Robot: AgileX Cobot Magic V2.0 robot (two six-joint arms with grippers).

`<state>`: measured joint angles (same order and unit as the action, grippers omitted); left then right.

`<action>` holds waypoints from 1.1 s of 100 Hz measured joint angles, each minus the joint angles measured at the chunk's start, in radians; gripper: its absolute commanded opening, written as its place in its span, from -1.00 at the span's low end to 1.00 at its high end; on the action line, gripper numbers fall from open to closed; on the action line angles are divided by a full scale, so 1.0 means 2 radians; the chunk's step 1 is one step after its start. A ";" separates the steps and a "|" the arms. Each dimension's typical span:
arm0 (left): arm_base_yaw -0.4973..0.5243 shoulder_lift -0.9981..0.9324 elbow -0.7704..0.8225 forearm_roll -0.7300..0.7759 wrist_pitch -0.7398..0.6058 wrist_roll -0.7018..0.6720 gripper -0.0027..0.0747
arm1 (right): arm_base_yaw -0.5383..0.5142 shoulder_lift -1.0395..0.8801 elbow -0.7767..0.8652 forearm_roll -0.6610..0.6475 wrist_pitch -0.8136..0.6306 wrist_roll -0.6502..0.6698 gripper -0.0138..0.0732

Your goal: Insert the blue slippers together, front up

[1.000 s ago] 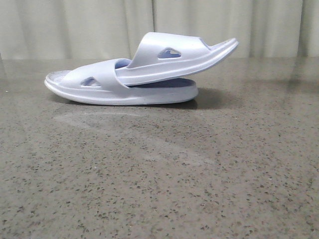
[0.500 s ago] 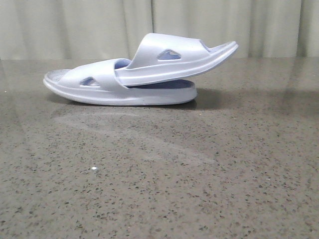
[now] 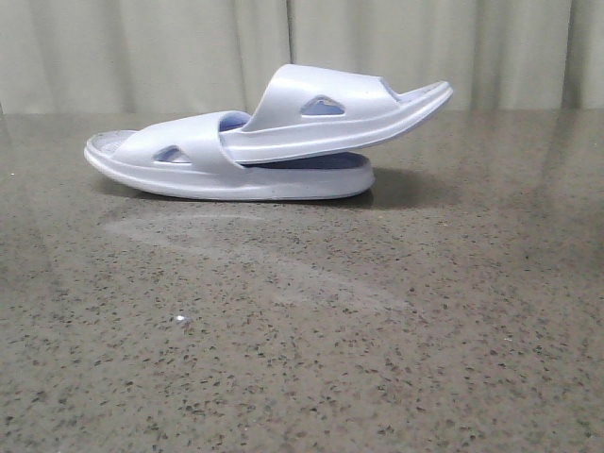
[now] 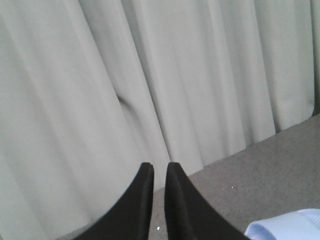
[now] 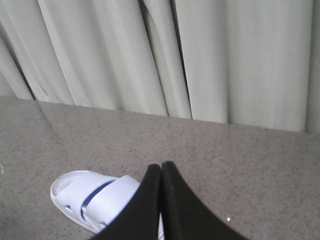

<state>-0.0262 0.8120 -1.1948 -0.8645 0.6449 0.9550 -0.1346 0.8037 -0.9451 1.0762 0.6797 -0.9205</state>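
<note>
Blue slippers [image 3: 264,142] nested on the speckled grey surface [image 3: 302,340] — lower slipper [image 3: 189,165] flat, sole down, upper slipper [image 3: 330,113] pushed under its strap and tilted, one end raised off the lower footbed. Both seen side-on in front of the pale curtain [image 3: 142,52].

Left jaws [image 4: 159,172] narrow, a thin gap showing between the black fingertips [image 4: 145,175], holding nothing, raised above the surface. Only a pale blue corner of a slipper [image 4: 287,227] in that view, off to one side of the jaws and apart from them.

Right jaws [image 5: 161,170] pressed together, tips touching, empty. Lower slipper [image 5: 90,197] lying on the surface beyond and to one side of these jaws, partly hidden behind the fingers [image 5: 150,200]; no contact between them.
</note>
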 measured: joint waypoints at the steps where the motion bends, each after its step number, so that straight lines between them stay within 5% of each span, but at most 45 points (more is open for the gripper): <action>1: 0.000 -0.005 0.005 0.000 -0.002 0.001 -0.89 | 0.000 -0.005 0.004 0.000 -0.002 -0.001 -0.88; 22: 0.000 -0.086 0.172 -0.019 -0.070 0.043 -0.89 | 0.000 -0.097 0.153 0.003 -0.044 -0.045 -0.88; 51: 0.000 -0.166 0.372 -0.180 -0.131 0.169 -0.89 | 0.000 -0.198 0.320 0.039 -0.087 -0.070 -0.88; 110: 0.000 -0.180 0.413 -0.253 -0.145 0.191 -0.89 | 0.000 -0.212 0.334 0.061 -0.073 -0.071 -0.89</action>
<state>-0.0262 0.4512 -0.3679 -1.3706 0.3543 1.3368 -0.1346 0.3798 -0.2772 1.1973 0.5341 -1.0629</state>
